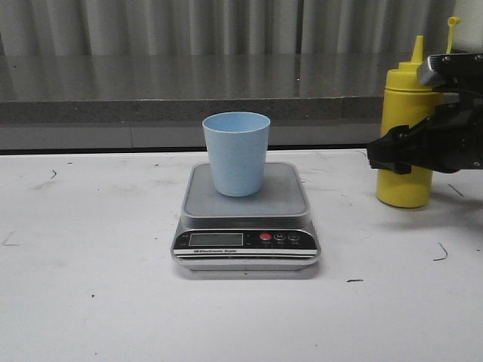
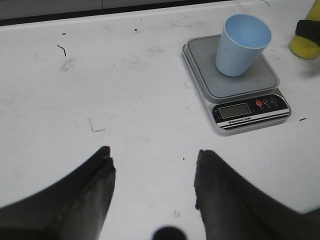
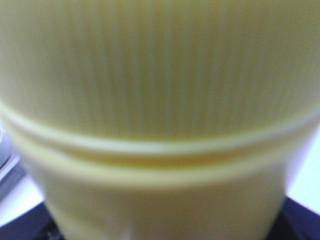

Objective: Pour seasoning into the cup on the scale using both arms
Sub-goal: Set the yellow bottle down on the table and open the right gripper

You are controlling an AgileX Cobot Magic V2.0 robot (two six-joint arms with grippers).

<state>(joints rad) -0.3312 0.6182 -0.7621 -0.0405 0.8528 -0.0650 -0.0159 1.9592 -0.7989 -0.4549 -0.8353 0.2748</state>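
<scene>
Seasoning (image 1: 405,128) stands at the right edge of my front view: a tall yellow squeeze bottle, upright on the white worktop (image 1: 90,302), with a pointed nozzle cap and a thin tethered tip cover sticking up beside it. It is taller than the cup. In my right wrist view the bottle (image 3: 160,100) fills nearly the whole frame, blurred, fine vertical ribs above a raised ring. The right claw (image 1: 400,154) reaches in from the right edge and sits across the bottle's middle, dark fingers lying against the yellow body; I cannot tell from these frames whether it has clamped or only brackets it.

In the centre of the front view the cup (image 1: 236,153), small, light blue, tapered and without a handle, stands upright on the grey platform of the scale (image 1: 245,226). The scale is flat and silver, with a black front panel, a small display and a red button facing me. It sits well apart from the bottle, bare worktop between them.

My left wrist view shows the left claw (image 2: 152,172) about half open, holding nothing, over the scuffed worktop, with the scale (image 2: 235,87) and cup (image 2: 240,45) in the upper right of that frame and a bit of yellow bottle (image 2: 305,45) at the right edge. Behind the worktop runs a grey ledge (image 1: 189,98).
</scene>
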